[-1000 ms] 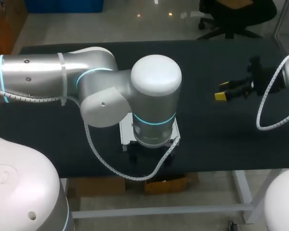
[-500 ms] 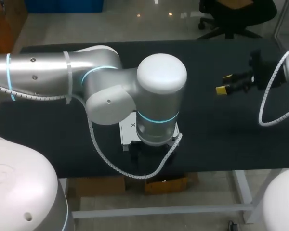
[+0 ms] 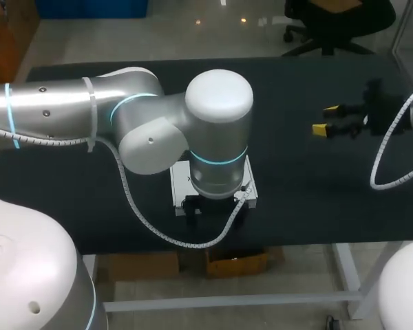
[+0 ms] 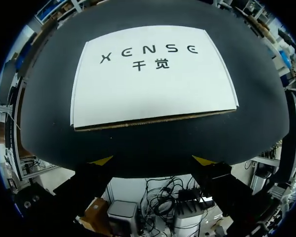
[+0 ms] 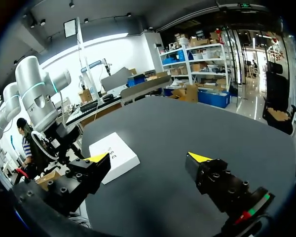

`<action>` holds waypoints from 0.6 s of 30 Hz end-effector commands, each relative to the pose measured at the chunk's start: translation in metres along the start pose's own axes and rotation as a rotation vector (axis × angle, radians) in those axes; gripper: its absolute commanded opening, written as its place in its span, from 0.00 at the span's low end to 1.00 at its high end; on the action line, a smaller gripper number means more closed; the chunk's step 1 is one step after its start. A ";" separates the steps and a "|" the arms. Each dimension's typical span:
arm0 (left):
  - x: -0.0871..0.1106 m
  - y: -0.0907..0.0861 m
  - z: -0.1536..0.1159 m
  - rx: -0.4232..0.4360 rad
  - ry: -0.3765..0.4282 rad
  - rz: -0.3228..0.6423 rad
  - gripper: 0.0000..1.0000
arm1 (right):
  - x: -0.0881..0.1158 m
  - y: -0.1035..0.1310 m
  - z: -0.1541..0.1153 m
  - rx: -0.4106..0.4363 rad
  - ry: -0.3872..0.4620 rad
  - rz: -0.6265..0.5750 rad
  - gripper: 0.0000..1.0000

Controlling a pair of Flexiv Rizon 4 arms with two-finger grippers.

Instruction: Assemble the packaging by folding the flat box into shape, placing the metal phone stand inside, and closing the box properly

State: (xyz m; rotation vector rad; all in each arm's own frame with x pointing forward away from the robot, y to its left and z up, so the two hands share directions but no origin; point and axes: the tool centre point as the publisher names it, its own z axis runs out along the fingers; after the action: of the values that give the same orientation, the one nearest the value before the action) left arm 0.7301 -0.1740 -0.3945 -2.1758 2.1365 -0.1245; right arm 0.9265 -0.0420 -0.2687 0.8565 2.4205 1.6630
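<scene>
- The white box (image 4: 153, 74) lies on the black table (image 3: 296, 206), close to its front edge, with the printed face up. A brown cardboard seam runs along the side that faces my left gripper.
- In the right wrist view the box (image 5: 113, 157) shows some height. I judge it to be folded into shape, not a flat sheet. Whether it holds anything cannot be told.
- The metal phone stand shows in no view. I would locate it before committing to any closing move.
- The left gripper (image 4: 153, 160) hangs over the table's front edge with the box just ahead of its fingers. The fingers are spread wide with nothing between them. In the head view the left wrist covers most of the box (image 3: 181, 187).
- The right gripper (image 3: 325, 119) is over the right part of the table, well apart from the box. Its fingers (image 5: 200, 157) are spread and it holds nothing.
- Step in hand, as I judge it: bring the left gripper to the seam side of the box to work the lid.
- Procedure for this step:
  - Centre the fingers on the seam and keep them square to that edge.
  - Come in low and slowly. A light cardboard box is likely to slide across the cloth if pushed rather than gripped.
  - Engage only the top panel at the seam. Pinching the whole body would crush it.
  - Bring the right gripper in to brace the far side, so the box does not turn or lift.
</scene>
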 end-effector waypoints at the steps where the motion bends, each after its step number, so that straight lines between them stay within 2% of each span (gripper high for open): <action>1: 0.004 -0.008 0.003 -0.008 -0.012 -0.023 1.00 | -0.010 -0.001 0.000 -0.021 0.031 -0.004 1.00; 11: 0.006 -0.027 0.009 -0.033 0.015 -0.049 1.00 | -0.013 -0.001 -0.001 -0.013 0.017 0.008 1.00; 18: 0.007 -0.041 0.012 -0.037 0.005 -0.061 1.00 | -0.013 -0.001 -0.001 -0.013 0.017 0.008 1.00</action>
State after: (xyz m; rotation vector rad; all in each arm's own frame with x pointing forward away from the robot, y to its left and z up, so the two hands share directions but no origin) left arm 0.7665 -0.1753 -0.4004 -2.2654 2.0939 -0.1170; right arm 0.9376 -0.0480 -0.2718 0.8591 2.4204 1.6852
